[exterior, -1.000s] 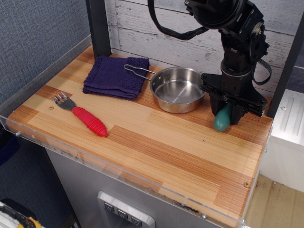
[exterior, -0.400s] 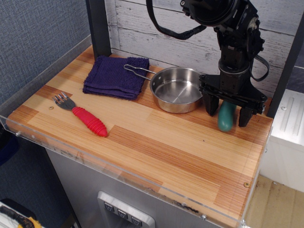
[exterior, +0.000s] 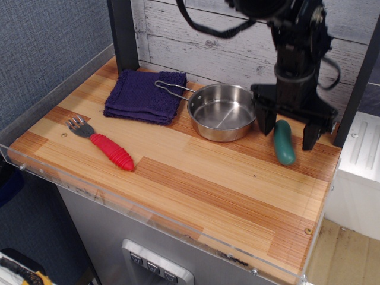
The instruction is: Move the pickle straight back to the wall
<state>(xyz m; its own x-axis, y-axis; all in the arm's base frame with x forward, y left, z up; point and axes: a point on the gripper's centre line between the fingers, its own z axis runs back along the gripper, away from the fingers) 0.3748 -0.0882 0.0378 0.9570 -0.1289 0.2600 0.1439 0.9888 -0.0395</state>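
Observation:
The teal-green pickle (exterior: 284,142) lies flat on the wooden tabletop at the back right, a short way in front of the whitewashed plank wall (exterior: 219,41). My gripper (exterior: 287,132) hangs over it, open, with one finger (exterior: 263,123) to the pickle's left and the other (exterior: 309,136) to its right. The fingers are apart from the pickle and it rests free on the table.
A steel pan (exterior: 221,111) with a wire handle sits just left of the gripper. A folded purple cloth (exterior: 144,95) lies at the back left. A red-handled fork (exterior: 102,143) lies front left. A clear plastic rim (exterior: 148,217) edges the table front.
The gripper opened and let go of the pickle, then rose. The pickle went from upright in the jaws to lying flat on the table.

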